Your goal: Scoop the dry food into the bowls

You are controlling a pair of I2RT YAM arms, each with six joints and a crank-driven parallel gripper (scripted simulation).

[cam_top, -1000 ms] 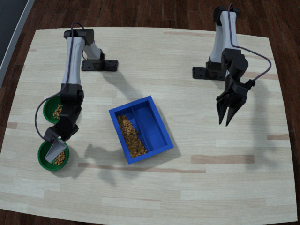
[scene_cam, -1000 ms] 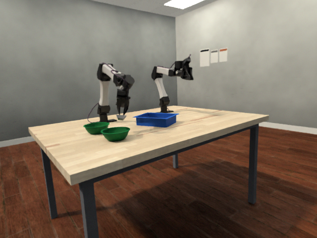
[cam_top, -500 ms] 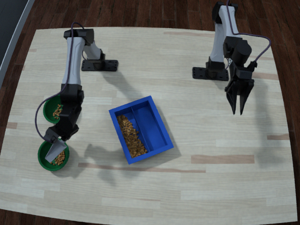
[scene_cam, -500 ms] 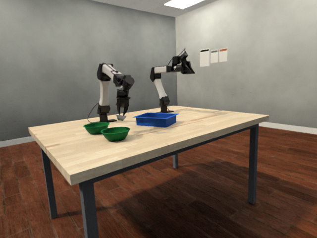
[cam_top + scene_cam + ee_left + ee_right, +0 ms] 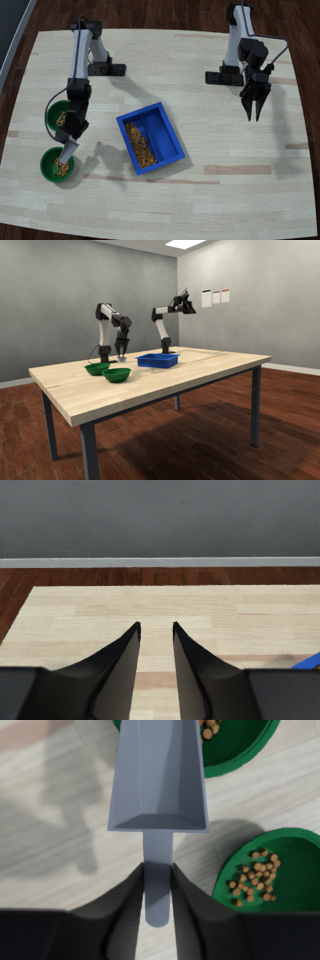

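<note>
My right gripper (image 5: 158, 865) (image 5: 121, 355) is shut on the handle of the grey scoop (image 5: 68, 152) (image 5: 122, 359) (image 5: 157, 785). The scoop's blade looks empty and hangs over the edge of one green bowl (image 5: 46, 165) (image 5: 116, 375) (image 5: 235, 764). The other green bowl (image 5: 52, 113) (image 5: 97, 369) (image 5: 292, 882) is partly behind the right arm in the top view. Both bowls stand upright with several brown pieces inside. The blue box (image 5: 160, 134) (image 5: 157, 362) (image 5: 310, 662) lies flat; food (image 5: 140, 147) fills its left compartment. My left gripper (image 5: 253, 120) (image 5: 195, 312) (image 5: 156, 624) is slightly open, empty and high, far from the box.
The wooden table (image 5: 232, 198) (image 5: 196, 369) (image 5: 100, 625) carries both arm bases (image 5: 117, 69) (image 5: 213, 78) along its back. The box stands between the bowls and the left arm's side. A divider splits the box; its right compartment shows no food. I see no loose pieces on the table.
</note>
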